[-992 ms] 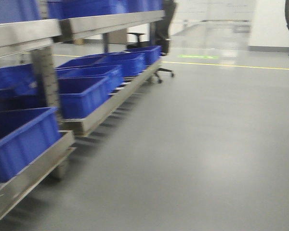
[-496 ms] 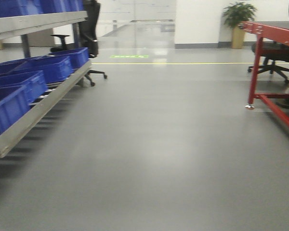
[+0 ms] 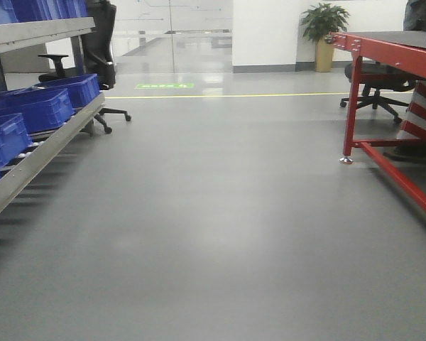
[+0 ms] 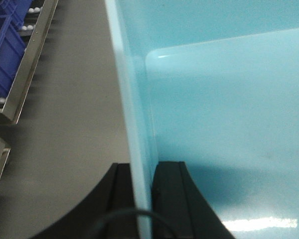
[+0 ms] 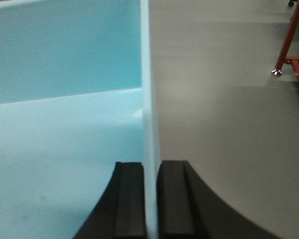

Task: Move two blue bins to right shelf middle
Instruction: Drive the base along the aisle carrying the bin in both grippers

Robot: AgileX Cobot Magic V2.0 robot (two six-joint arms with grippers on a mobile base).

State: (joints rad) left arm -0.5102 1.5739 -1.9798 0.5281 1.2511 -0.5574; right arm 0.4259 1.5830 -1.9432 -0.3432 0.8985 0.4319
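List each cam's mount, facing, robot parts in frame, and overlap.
Front: faces forward down the aisle; shelf bins left, red frame right; no gripper shows.
Left wrist: behind left gripper, shut on held bin's left wall; shelf bins at left.
Right wrist: behind right gripper, shut on held bin's right wall; red frame at right.
Shared: front and right wrist both show red frame's foot.

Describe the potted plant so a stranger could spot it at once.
Look along the white back wall, just left of the red table. The potted plant stands there. It is the only leafy green thing, in a tan pot.
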